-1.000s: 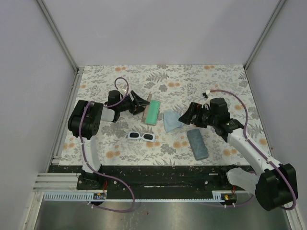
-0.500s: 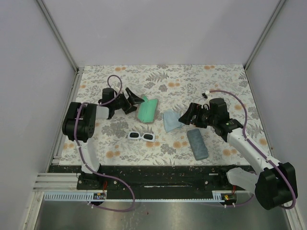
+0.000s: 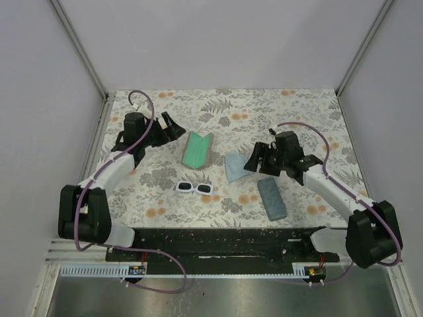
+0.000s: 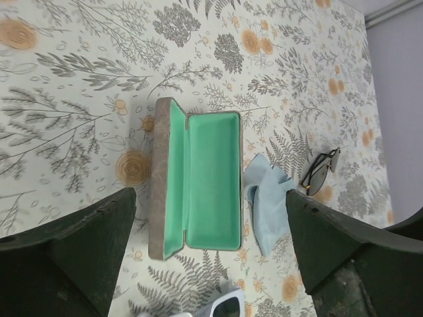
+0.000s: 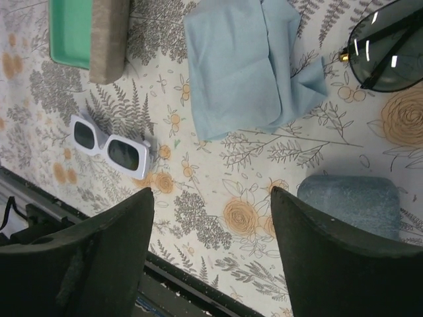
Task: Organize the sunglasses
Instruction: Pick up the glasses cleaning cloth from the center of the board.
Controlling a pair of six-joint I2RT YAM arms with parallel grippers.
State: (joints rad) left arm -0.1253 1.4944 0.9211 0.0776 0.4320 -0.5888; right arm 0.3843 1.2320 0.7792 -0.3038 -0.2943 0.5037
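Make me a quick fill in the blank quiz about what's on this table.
The open case is lined in ____.
The blue-grey case is ____.
The white sunglasses have ____ lenses.
The pouch beside the wire-framed sunglasses is light ____.
Missing words: green, closed, dark, blue.

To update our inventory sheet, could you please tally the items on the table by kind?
Sunglasses: 2 (white pair, dark wire pair)
Hard cases: 2 (open green-lined case, closed blue-grey case)
Cloth pouch: 1
Total: 5
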